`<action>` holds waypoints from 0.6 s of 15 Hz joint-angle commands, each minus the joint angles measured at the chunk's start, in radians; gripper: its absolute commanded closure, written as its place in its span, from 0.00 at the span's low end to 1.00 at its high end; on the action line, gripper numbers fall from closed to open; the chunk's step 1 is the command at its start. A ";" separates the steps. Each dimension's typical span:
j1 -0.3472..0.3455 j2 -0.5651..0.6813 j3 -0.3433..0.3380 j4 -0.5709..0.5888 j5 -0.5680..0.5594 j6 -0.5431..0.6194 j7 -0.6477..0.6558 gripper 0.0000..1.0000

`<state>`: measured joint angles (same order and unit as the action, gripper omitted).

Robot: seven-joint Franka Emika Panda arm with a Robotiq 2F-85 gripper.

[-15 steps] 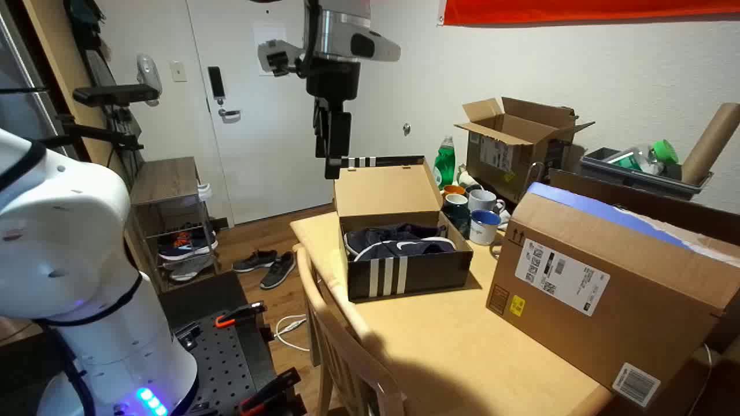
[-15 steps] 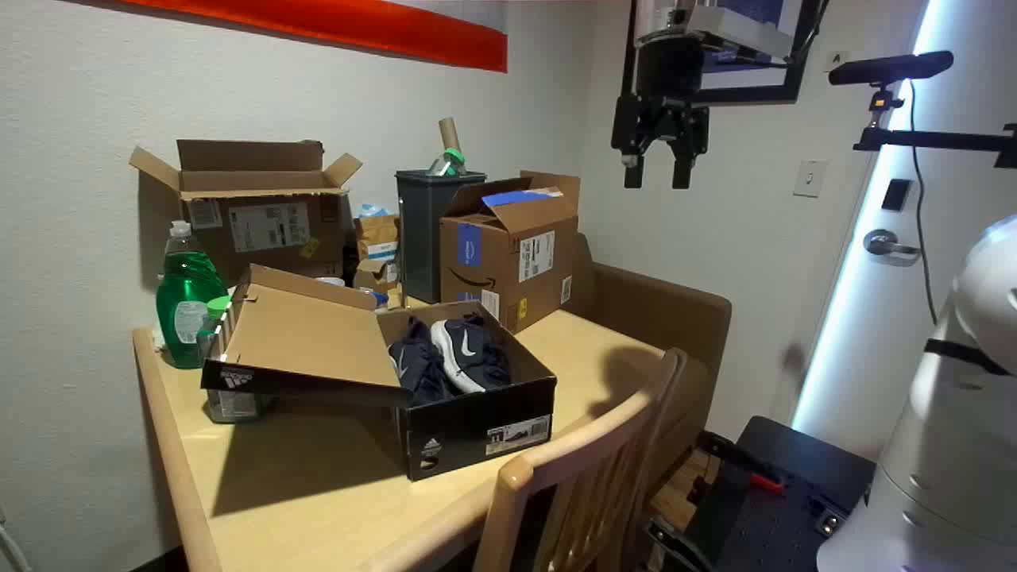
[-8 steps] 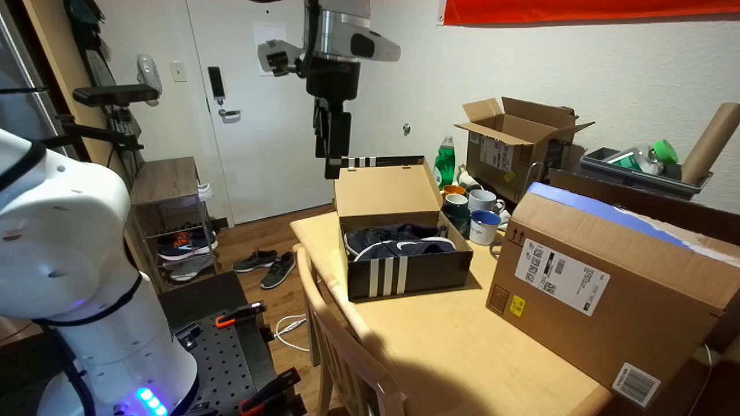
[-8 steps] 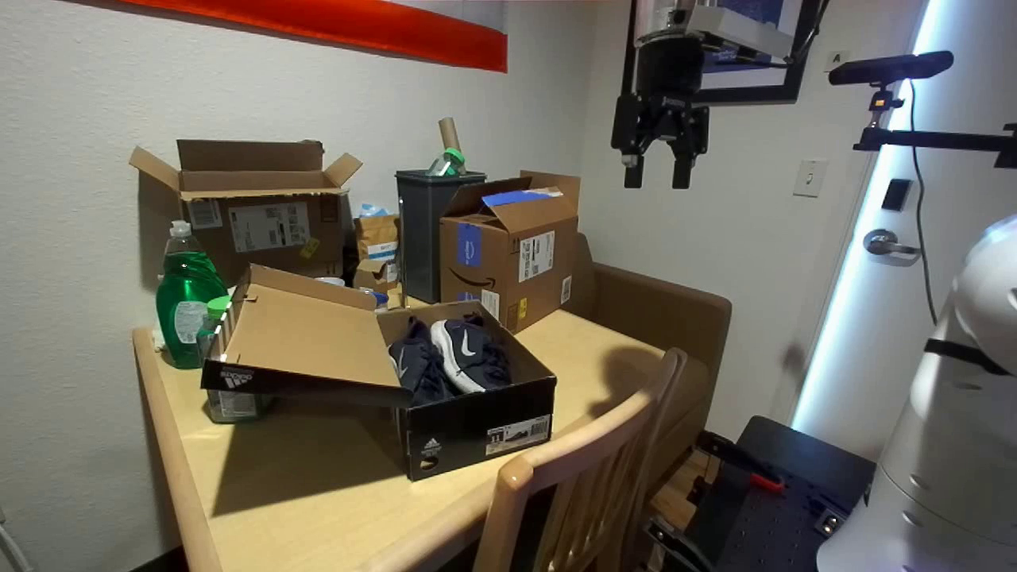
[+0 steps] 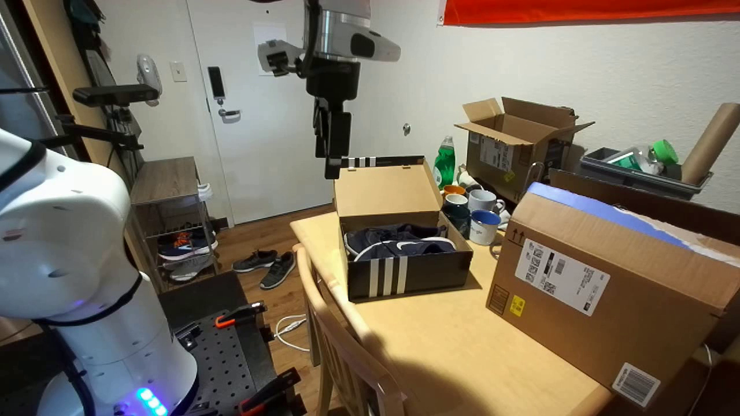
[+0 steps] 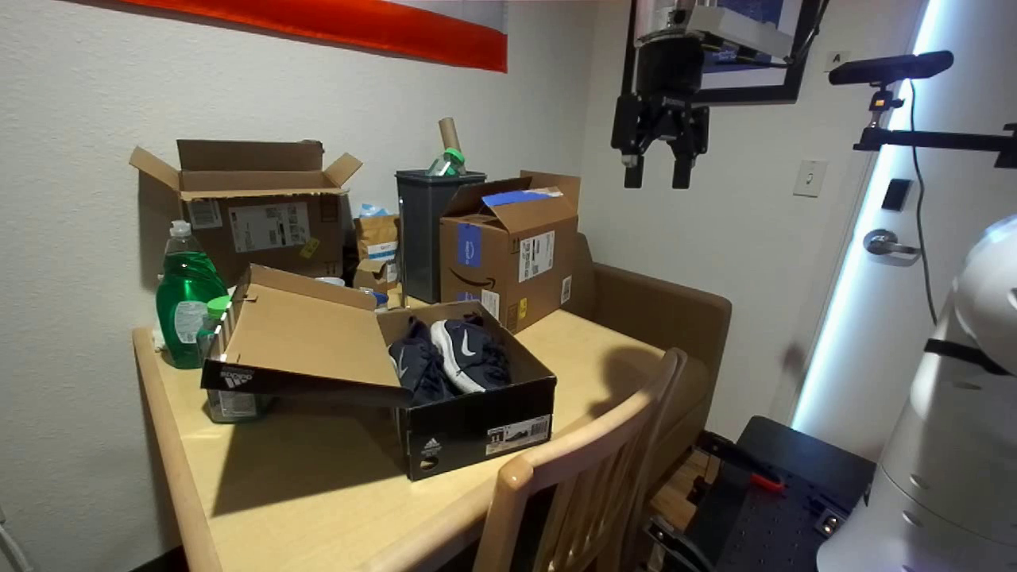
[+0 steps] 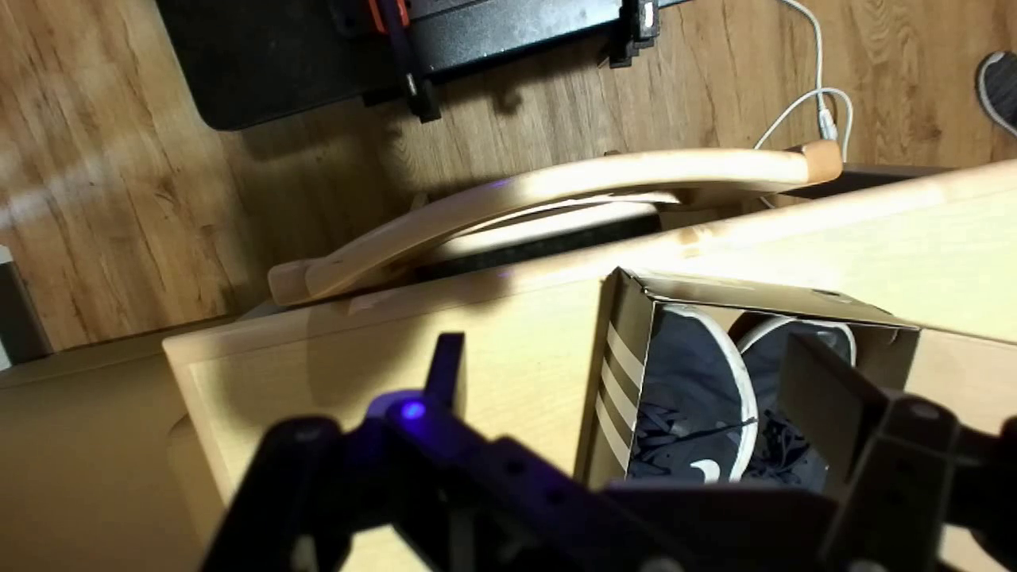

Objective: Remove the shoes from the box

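The black shoebox (image 5: pixel 422 280) with white stripes stands on the wooden table, its tan lid (image 5: pixel 388 188) open. It also shows in an exterior view (image 6: pixel 445 437) and in the wrist view (image 7: pixel 616 397). Two dark navy shoes with white soles lie side by side inside; the near one (image 5: pixel 425 248) has a white swoosh. The shoes also show in an exterior view (image 6: pixel 482 367) and in the wrist view (image 7: pixel 691 373), partly hidden by the gripper. My gripper (image 6: pixel 657 176) is open and empty, high above the table, fingers pointing down. It also shows edge-on in an exterior view (image 5: pixel 332 169).
A large brown carton (image 5: pixel 578 306) stands beside the shoebox. Several mugs (image 5: pixel 484 226), a green soap bottle (image 6: pixel 187 302) and another open carton (image 6: pixel 270 226) stand behind. A wooden chair (image 6: pixel 588 445) stands at the table's edge. A grey bin (image 6: pixel 421 238) is at the back.
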<state>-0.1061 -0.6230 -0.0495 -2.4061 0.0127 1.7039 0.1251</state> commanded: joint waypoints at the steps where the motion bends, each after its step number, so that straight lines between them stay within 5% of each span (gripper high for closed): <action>1: -0.001 0.001 0.000 0.002 0.000 -0.002 -0.001 0.00; 9: -0.001 0.033 0.008 0.043 0.003 -0.011 0.017 0.00</action>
<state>-0.1061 -0.6215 -0.0491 -2.4031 0.0131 1.7042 0.1252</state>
